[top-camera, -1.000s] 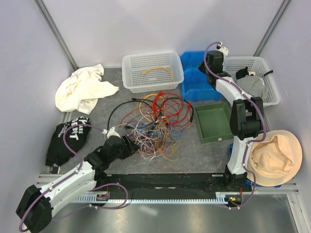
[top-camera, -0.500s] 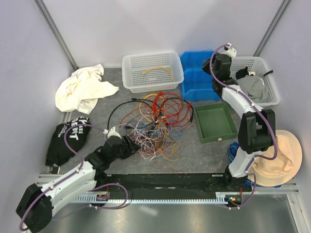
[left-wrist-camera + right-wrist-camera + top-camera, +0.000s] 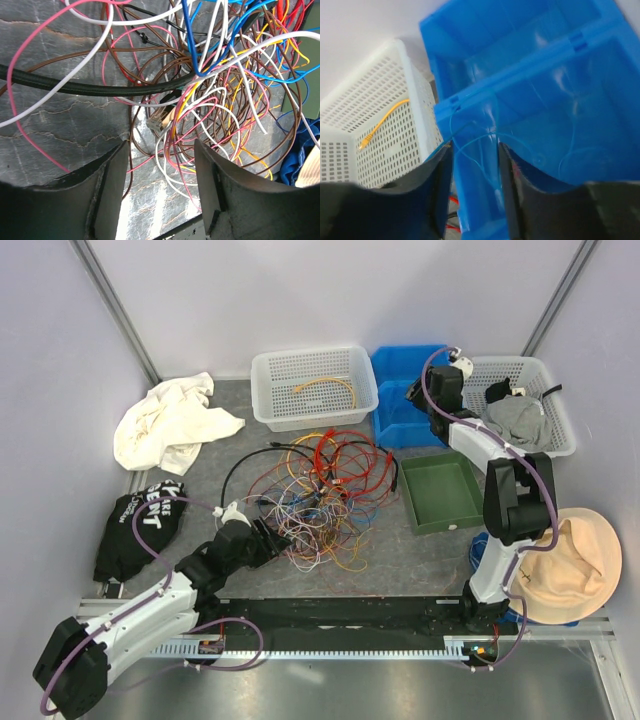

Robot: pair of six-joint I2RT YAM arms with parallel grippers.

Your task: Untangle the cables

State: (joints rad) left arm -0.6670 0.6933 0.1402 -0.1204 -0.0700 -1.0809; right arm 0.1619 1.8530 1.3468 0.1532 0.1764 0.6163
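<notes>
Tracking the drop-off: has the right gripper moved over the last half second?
Yes. In the top view the right gripper has shifted slightly towards the front, still over the blue bin.

You're in a robot lab cell: plain pale walls (image 3: 330, 290) on metal frame posts (image 3: 110, 302), arms (image 3: 150, 612) bolted to a rail (image 3: 340, 615), and sorting baskets (image 3: 320, 418) on a grey mat (image 3: 410, 560).

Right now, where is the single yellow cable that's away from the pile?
Top view: the yellow cable lies inside the white mesh basket at the back centre, just left of the blue bins, behind the tangle.
</notes>
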